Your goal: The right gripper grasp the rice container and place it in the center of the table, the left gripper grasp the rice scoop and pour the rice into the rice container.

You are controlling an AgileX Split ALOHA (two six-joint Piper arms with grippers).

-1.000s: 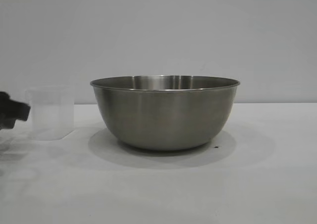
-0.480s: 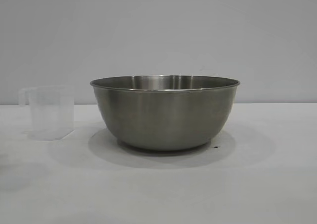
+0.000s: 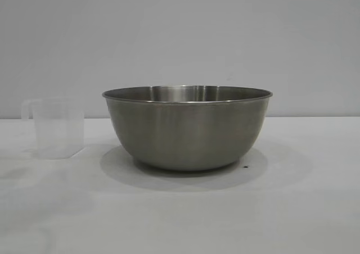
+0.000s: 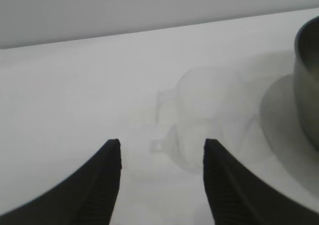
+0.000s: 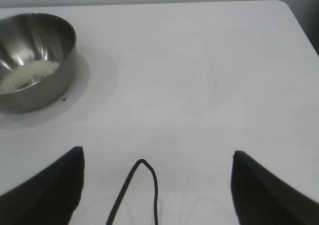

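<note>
The steel rice container (image 3: 187, 127) stands upright in the middle of the white table (image 3: 292, 209). The right wrist view shows it (image 5: 35, 60) with a pale layer of rice (image 5: 27, 75) on its bottom. The translucent rice scoop (image 3: 56, 127) stands upright to its left, handle pointing away from the bowl, and looks empty. In the left wrist view the scoop (image 4: 209, 125) sits just beyond my open left gripper (image 4: 162, 145), which holds nothing. My right gripper (image 5: 158, 153) is open and empty over bare table, well away from the bowl. Neither gripper shows in the exterior view.
A small dark speck (image 3: 245, 166) lies on the table beside the bowl's base. The table's far right corner and edge (image 5: 294, 16) show in the right wrist view. A black cable (image 5: 139, 185) loops between the right fingers.
The left gripper, at the exterior view's left edge beside the scoop one second ago, has drawn back out of that view. The scoop and bowl have not moved.
</note>
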